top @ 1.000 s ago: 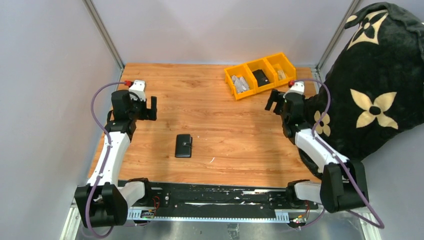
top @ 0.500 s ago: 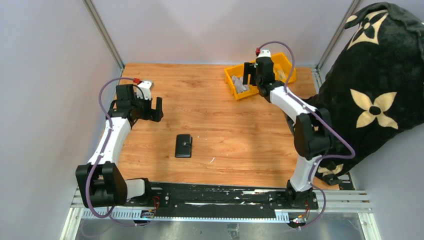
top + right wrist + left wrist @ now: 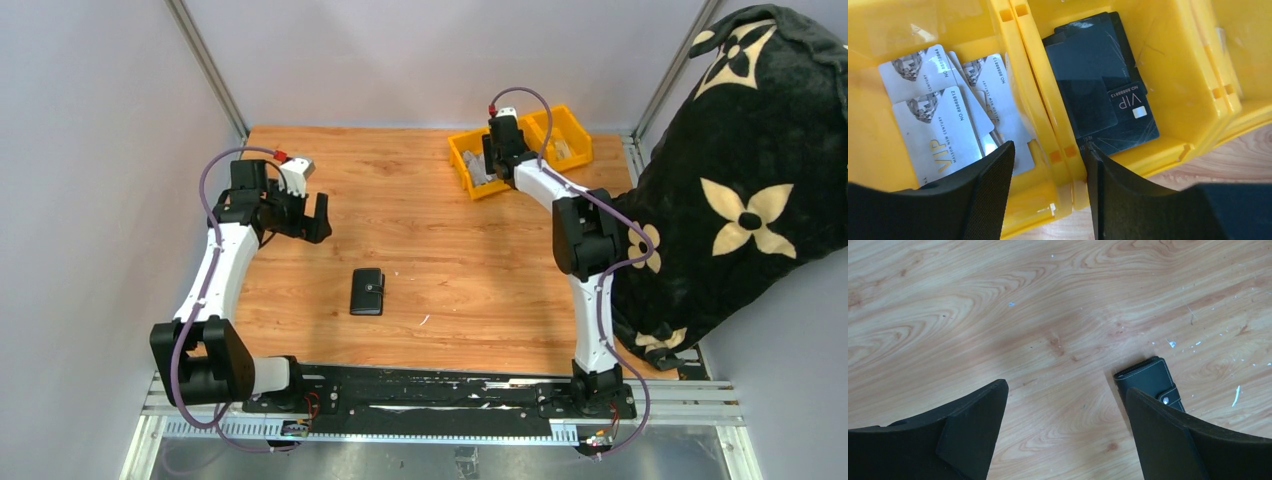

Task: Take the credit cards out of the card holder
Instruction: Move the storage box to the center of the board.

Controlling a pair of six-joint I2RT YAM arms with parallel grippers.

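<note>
The black card holder lies folded shut on the wooden table, its snap strap fastened. One end of it shows past my left gripper's right finger. The credit cards are hidden inside it. My left gripper hovers up and to the left of the holder, jaws wide open over bare wood. My right gripper is far back over the yellow bins. Its jaws are open and straddle the wall between two bins, the right finger against that wall.
Three joined yellow bins sit at the back right. The left bin holds white VIP cards, the middle one black cards. A black plush cover with cream flowers bulges in at the right edge. Metal posts stand at the back corners.
My right arm swung from the table's right side up to the yellow bins, and its jaws narrowed. My left gripper shifted slightly right, toward the holder. The holder has not moved.
</note>
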